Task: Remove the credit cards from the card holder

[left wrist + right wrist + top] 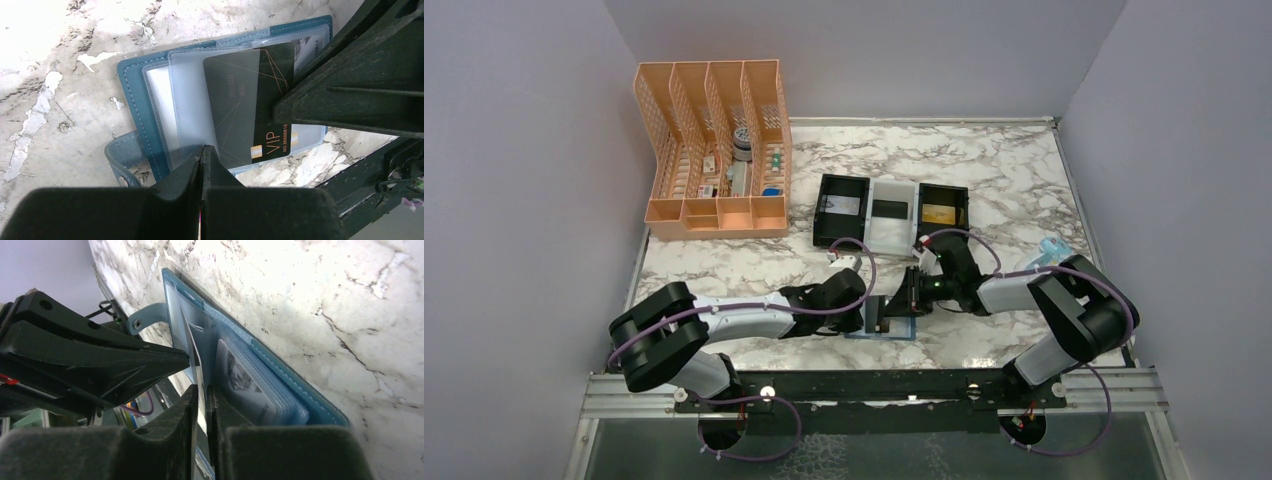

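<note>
- Our left gripper [202, 157], fingers pressed together, pinches the edge of a clear plastic sleeve [187, 110].
- Our right gripper [201, 405] has its jaws narrowly parted around a black rectangular card with gold lettering [245, 100]; we cannot tell whether it grips.
- That card sits half out of the flat teal-blue bifold wallet [132, 95], open on the table (extraction under way); next, we judge, comes a firm pinch and a straight pull.
- Only the left wrist view shows the card's face up close; the right wrist view sees it edge-on.

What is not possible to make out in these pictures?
- Left wrist view: right gripper covers part of the black card.
- Right wrist view: that card is edge-on, face unseen.
- Top view: left gripper and right gripper mostly hide the card holder.
- Top view: orange organizer's contents too small.
</note>
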Controlling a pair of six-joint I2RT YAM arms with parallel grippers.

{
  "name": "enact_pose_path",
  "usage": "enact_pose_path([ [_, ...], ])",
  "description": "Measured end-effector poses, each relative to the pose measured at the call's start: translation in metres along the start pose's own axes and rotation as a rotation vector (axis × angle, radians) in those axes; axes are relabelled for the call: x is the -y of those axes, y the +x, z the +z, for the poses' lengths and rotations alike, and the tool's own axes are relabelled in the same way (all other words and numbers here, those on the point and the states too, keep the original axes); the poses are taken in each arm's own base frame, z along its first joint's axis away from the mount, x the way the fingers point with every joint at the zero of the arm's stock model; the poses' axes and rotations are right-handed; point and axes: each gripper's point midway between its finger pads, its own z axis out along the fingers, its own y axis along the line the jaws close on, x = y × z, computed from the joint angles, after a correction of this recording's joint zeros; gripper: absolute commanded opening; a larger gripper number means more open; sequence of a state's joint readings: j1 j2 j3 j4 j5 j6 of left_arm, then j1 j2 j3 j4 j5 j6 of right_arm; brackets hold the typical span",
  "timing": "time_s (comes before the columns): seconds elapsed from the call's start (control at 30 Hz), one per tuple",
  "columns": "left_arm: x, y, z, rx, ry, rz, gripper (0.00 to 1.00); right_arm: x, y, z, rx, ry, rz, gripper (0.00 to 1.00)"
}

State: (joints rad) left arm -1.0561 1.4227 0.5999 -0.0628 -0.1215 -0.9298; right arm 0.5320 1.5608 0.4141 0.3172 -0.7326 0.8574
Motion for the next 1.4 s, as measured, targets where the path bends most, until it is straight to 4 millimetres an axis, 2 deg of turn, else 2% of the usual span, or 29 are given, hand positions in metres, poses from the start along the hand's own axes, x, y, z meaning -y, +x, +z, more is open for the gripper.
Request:
enact_pose_path([
  [0.07, 0.0, 0.0, 0.0, 0.002, 0.002, -0.004, 0.0, -0.001, 0.0, 0.001, 0.004, 0.004, -0.002, 0.01],
  [0.27, 0.0, 0.0, -0.001, 0.003, 0.002, -0.016, 0.0, -0.004, -0.005, -0.005, 0.043, 0.047, -0.04, 0.01],
  [0.57, 0.0, 0.0, -0.001, 0.003, 0.002, -0.019, 0.0, 0.001, 0.001, -0.003, 0.025, 0.043, -0.026, 0.22],
  [0.7, 0.0, 0.0, -0.001, 0.004, 0.003, -0.021, 0.0, -0.004, -0.002, 0.0, 0.035, 0.009, -0.007, 0.23],
  [0.9, 0.0, 0.0, -0.001, 0.004, 0.003, -0.023, 0.0, -0.009, -0.002, 0.004, 0.041, -0.007, -0.009, 0.19],
  [0.97, 0.0, 0.0, -0.001, 0.005, 0.004, -0.023, 0.0, -0.009, -0.001, 0.007, 0.034, -0.007, -0.009, 0.15],
  [1.07, 0.0, 0.0, -0.001, 0.006, 0.006, -0.025, 0.0, -0.005, 0.002, 0.01, 0.025, -0.002, -0.001, 0.02],
  [1.23, -0.002, 0.001, -0.003, 0.011, 0.005, -0.028, 0.0, -0.001, 0.001, 0.01, 0.037, 0.027, 0.004, 0.01],
  [1.4, -0.01, 0.002, -0.008, 0.023, -0.015, -0.034, 0.0, 0.001, -0.004, 0.0, 0.076, 0.087, -0.044, 0.01],
])
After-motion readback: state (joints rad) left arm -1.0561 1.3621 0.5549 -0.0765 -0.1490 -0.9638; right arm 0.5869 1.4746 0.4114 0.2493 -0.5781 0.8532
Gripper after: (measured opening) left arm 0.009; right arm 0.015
